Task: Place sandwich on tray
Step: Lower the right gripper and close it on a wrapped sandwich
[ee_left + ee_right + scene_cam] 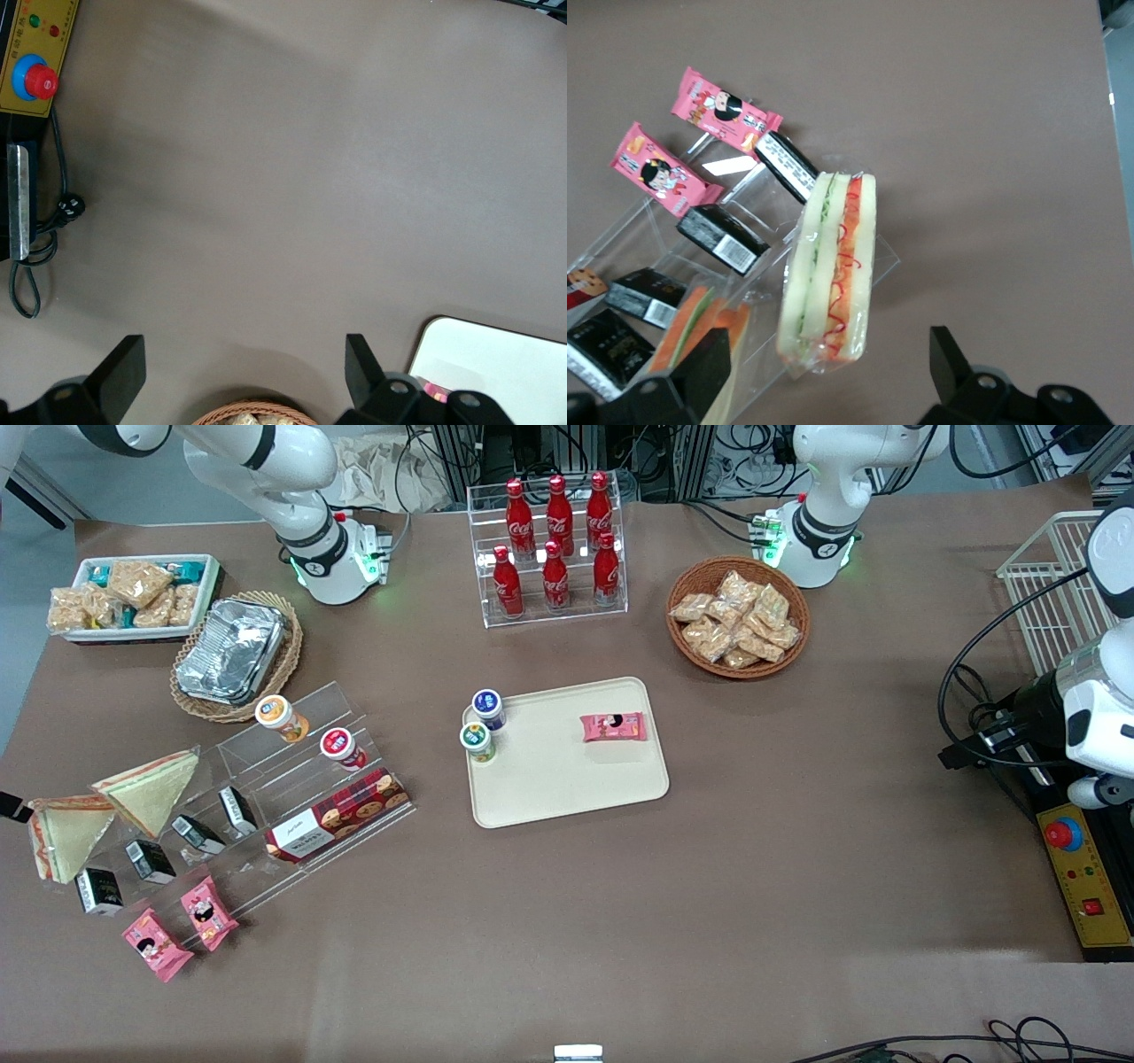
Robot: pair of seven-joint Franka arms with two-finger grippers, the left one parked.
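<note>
At the working arm's end of the surface, the gripper [828, 339] hangs over the clear stand [266, 797], jaws spread wide with nothing held. The sandwich [828, 266] leans on that stand directly between them. Its layered red-orange edge faces up at the wrist camera, its long axis running straight out from the gap, so a descent should straddle its thickness. The tray [567, 788] lies well apart at mid-surface, mostly bare.

cola bottles [556, 545], foil container [230, 651], snack basket [738, 616]
</note>
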